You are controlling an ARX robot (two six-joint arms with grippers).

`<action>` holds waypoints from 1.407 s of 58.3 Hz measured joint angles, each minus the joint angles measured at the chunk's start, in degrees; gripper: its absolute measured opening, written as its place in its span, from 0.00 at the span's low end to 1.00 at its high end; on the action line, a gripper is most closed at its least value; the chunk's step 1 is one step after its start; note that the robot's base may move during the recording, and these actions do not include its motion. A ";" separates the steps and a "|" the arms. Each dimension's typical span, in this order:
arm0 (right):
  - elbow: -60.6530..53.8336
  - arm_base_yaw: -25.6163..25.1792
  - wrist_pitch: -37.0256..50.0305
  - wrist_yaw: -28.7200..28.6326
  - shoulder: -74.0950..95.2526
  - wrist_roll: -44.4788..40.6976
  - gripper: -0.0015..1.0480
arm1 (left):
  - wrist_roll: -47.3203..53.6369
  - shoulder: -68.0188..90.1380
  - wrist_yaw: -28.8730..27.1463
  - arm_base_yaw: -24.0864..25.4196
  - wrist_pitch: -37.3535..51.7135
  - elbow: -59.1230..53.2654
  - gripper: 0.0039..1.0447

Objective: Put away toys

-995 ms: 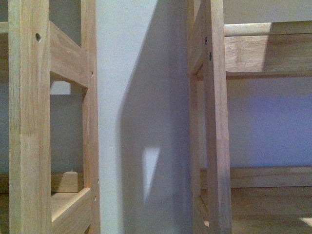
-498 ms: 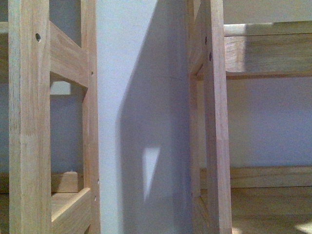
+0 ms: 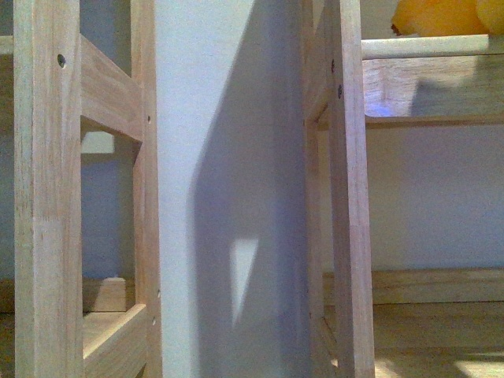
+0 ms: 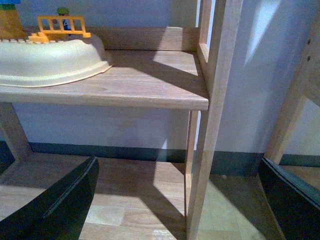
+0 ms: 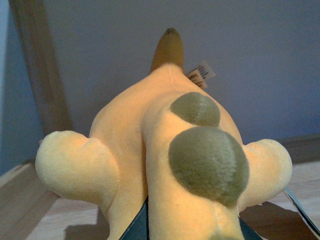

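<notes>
Wooden shelving (image 3: 47, 236) against pale wall (image 3: 220, 118), plush toy (image 3: 441, 16) over upper shelf (image 3: 429, 83)

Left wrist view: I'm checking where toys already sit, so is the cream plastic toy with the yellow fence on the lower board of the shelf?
No, the cream plastic toy rests on the upper wooden shelf board.

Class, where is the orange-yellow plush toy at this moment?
In the front view the plush toy peeks in at the top right corner, just above the upper wooden shelf. The right wrist view shows it filling the frame, close before the right claw.
</notes>
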 joint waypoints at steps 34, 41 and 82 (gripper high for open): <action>12.02 4.94 -4.52 -1.55 10.86 6.60 0.07 | -0.02 0.00 -0.02 0.00 0.00 0.00 0.94; 13.51 5.51 -5.03 -1.53 12.09 6.99 0.07 | 0.00 0.00 -0.02 0.00 0.00 0.00 0.94; 11.91 4.31 -3.96 -3.08 13.20 9.44 0.56 | 0.00 0.00 -0.02 0.02 0.00 0.00 0.94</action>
